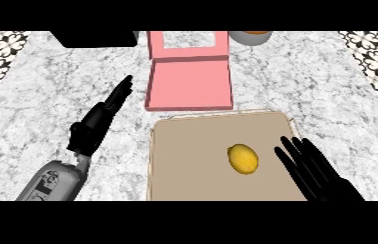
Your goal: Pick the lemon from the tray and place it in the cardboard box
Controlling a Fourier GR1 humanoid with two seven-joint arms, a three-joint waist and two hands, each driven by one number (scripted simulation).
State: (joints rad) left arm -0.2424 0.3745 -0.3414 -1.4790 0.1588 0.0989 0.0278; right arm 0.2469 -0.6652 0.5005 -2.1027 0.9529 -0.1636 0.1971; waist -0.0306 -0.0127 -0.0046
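Lemon (243, 158) lay on the tray (184, 158), long axis up-down in view, just left of the right hand (314, 170), whose fingers (289, 155) were straight and apart.

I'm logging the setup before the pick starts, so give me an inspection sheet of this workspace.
Surface: grey-white marble counter.
Job's things: lemon lies on the tan tray, right of centre; pink box sits open beyond the tray, lid raised at the back.
Clutter: black block at the far left; grey bowl at the far edge, right of the box.
Hands: left hand open, left of the tray; right hand open over the tray's right side, apart from the lemon.
Cables: nothing seen.
Surroundings: patterned tiles at both far corners.
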